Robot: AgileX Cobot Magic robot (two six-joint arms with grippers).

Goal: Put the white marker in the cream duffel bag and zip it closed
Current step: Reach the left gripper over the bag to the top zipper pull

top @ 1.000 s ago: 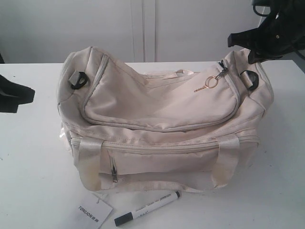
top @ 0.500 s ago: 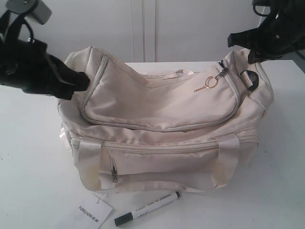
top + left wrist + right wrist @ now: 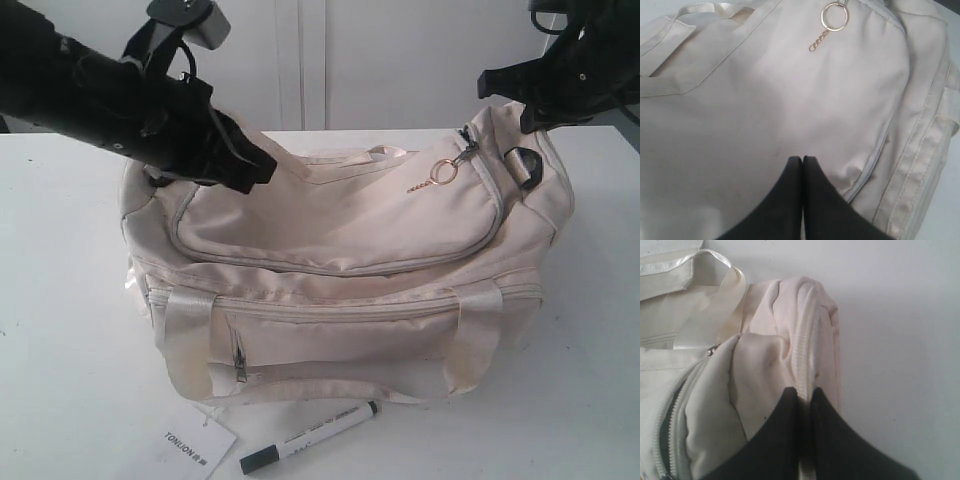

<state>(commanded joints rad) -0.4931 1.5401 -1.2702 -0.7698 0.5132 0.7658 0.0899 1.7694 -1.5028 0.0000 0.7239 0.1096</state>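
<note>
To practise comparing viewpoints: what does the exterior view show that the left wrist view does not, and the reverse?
Only the exterior view: the white marker and paper tag lying on the table. Only the left wrist view: the left gripper seen close up, fingertips pressed together with nothing between. Both: the cream duffel bag and its gold ring pull.

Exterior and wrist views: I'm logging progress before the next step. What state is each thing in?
cream duffel bag: upright, top flap down.
white marker: capped, lying on the table, outside the bag.
left gripper: shut, empty, over the flap.
right gripper: shut on the bag's end seam.
</note>
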